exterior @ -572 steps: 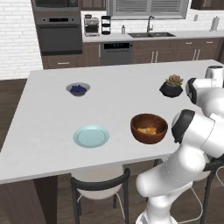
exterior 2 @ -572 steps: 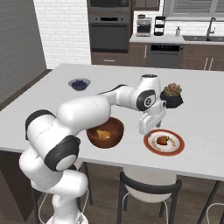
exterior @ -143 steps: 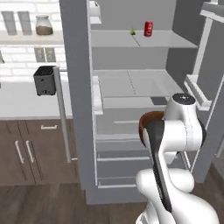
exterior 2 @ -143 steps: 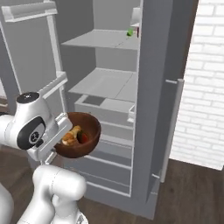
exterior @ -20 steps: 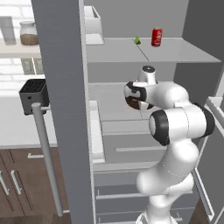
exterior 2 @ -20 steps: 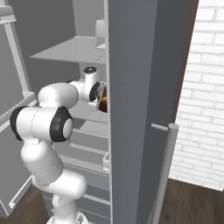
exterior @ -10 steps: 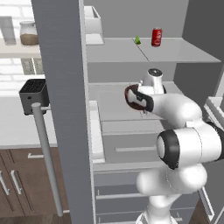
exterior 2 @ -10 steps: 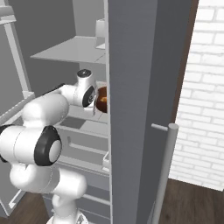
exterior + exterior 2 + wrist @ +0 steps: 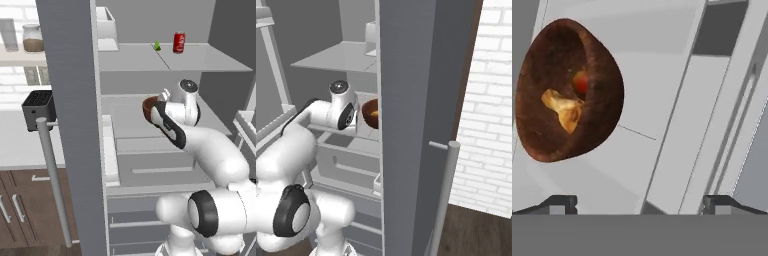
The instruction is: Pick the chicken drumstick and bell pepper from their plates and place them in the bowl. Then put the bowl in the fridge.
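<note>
Fridge [image 9: 70, 100] shelf holds bowl [image 9: 567, 90]; red can [image 9: 179, 42] on shelf above; pincer [image 9: 639, 202] spread, clear of bowl.

— Where's the bowl [image 9: 567, 92]?
— On a middle shelf inside the fridge [image 9: 70, 115], behind the arm's wrist.
— And inside it?
— Chicken drumstick [image 9: 563, 109] and bell pepper [image 9: 581, 82], side by side.
— Above?
— Can [image 9: 179, 42] on the upper shelf.

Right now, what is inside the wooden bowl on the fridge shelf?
The bowl holds the chicken drumstick and the red bell pepper. The drumstick covers part of the bowl's floor.
</note>
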